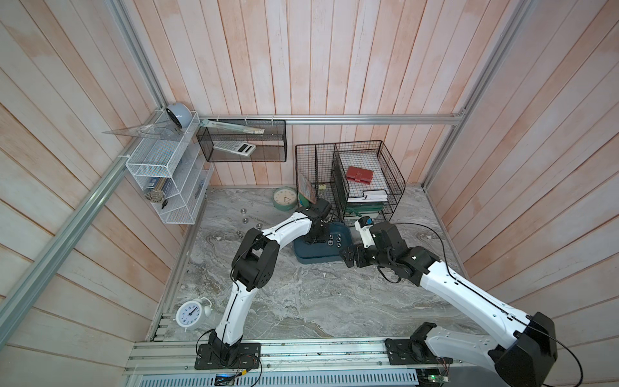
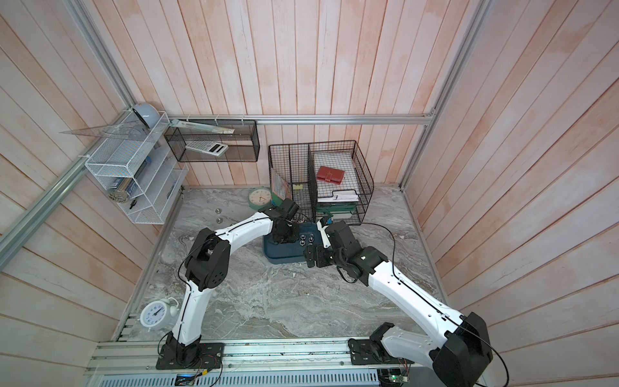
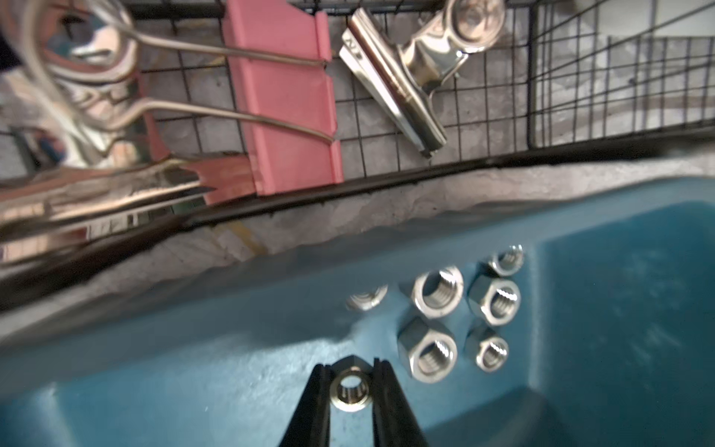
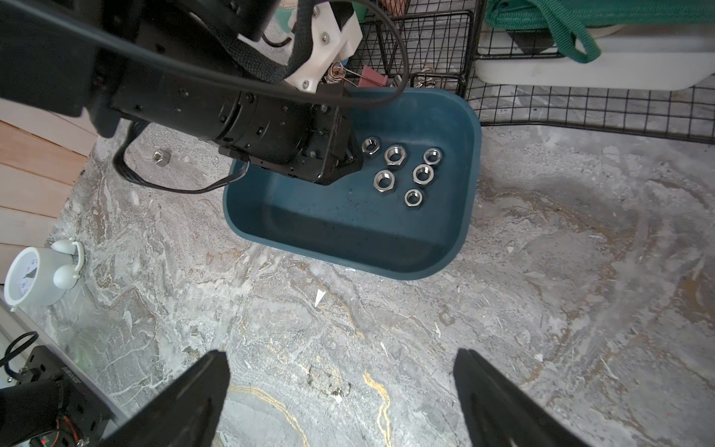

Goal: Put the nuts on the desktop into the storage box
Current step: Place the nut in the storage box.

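The left jaws are pinched almost shut on one small silver hexagonal steel nut (image 3: 351, 389), gripped across its flats. Its threaded hole faces the wrist camera, so its axis runs along the fingers. It hangs over the floor of the shallow teal-blue plastic storage box (image 3: 619, 278). Six more nuts (image 4: 423, 173) lie flat in the box close by, holes upward. The right jaws stand wide apart and empty over the bare grey marble-patterned worktop (image 4: 541, 309), near the box. Loose nuts (image 1: 245, 220) lie on the worktop towards the left wall. Behind the box, a black wire-mesh organiser (image 1: 368, 167) carries a pink binder clip (image 3: 290, 100). Pale wooden planks (image 1: 335, 67) wall the cell.
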Robot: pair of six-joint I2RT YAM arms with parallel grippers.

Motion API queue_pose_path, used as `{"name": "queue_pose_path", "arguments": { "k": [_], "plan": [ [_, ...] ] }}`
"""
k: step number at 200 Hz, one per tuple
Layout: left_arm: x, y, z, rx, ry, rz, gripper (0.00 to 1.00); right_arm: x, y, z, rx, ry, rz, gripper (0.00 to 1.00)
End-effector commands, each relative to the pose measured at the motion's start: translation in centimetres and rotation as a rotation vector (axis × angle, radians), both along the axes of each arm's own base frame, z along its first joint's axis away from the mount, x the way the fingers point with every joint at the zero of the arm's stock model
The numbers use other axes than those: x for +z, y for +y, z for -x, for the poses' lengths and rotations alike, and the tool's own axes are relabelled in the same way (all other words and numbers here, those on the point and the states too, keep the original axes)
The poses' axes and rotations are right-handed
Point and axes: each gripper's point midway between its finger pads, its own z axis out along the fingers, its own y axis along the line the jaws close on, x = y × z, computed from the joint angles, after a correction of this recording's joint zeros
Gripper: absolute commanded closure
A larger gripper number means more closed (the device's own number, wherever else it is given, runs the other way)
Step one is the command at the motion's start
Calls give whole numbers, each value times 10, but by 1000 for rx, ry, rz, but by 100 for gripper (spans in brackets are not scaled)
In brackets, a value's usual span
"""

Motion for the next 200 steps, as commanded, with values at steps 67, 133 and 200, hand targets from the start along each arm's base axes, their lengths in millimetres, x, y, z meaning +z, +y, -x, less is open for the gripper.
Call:
{"name": "queue_pose_path", "arguments": {
  "k": [67, 133, 200],
  "plan": [
    [16, -2, 0, -25, -20, 13, 58, 3, -2, -6, -12, -2, 14, 2],
    [70, 39, -6, 93, -97, 75, 48, 10, 28, -24, 61, -14, -35, 2],
    [100, 130, -6, 266, -160, 28, 21, 14, 76, -46, 191, 0, -89, 2]
  ]
}}
